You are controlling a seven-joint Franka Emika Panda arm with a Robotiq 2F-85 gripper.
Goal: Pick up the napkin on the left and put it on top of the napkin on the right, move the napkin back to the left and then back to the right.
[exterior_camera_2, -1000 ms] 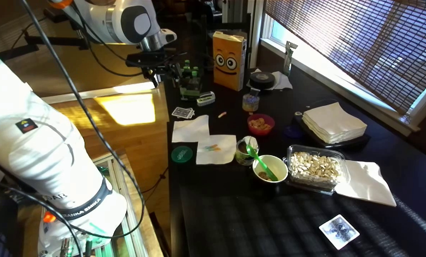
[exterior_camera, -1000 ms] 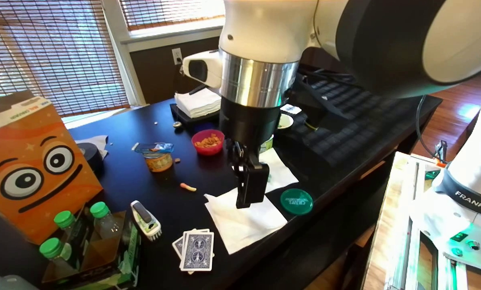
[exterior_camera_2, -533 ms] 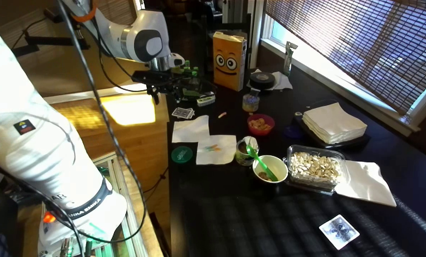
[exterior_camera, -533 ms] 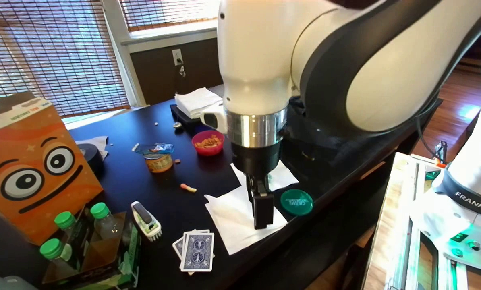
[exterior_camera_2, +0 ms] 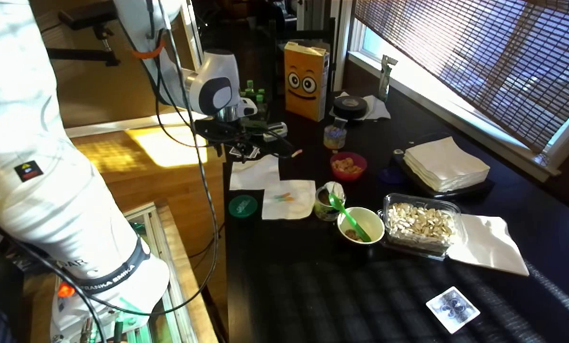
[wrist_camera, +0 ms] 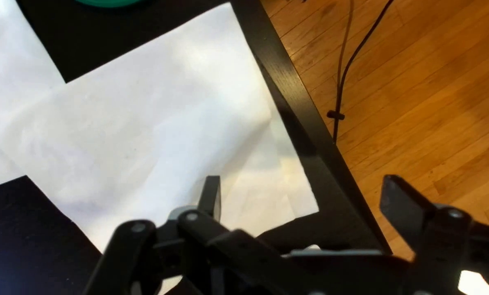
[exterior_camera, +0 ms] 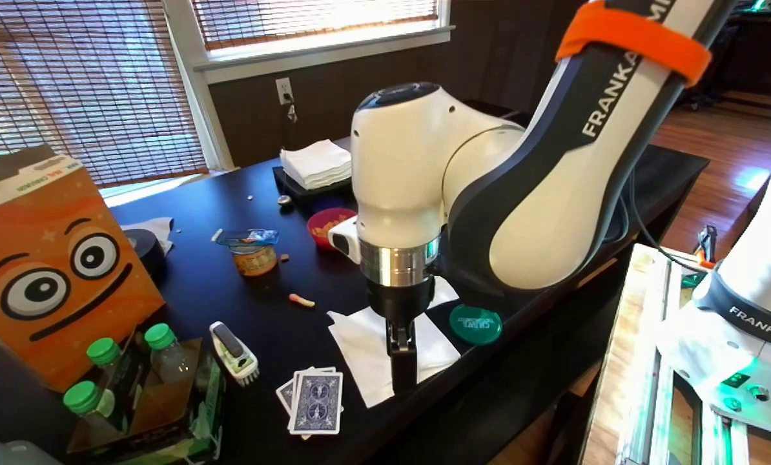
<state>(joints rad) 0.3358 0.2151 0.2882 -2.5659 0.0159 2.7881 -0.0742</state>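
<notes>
Woven shades (exterior_camera_2: 494,52) are filtering sunlight beside a black table (exterior_camera_2: 322,295). Jaws spread wide, my gripper (wrist_camera: 302,184) is hanging near its edge: in the wrist view one jaw is showing over a white napkin (wrist_camera: 146,135), the other over floorboards (wrist_camera: 433,94). That napkin is overlapping a second napkin (wrist_camera: 15,82) at one corner; I am not touching the first.

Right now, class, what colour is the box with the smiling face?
The box is orange; it shows best in an exterior view.
</notes>
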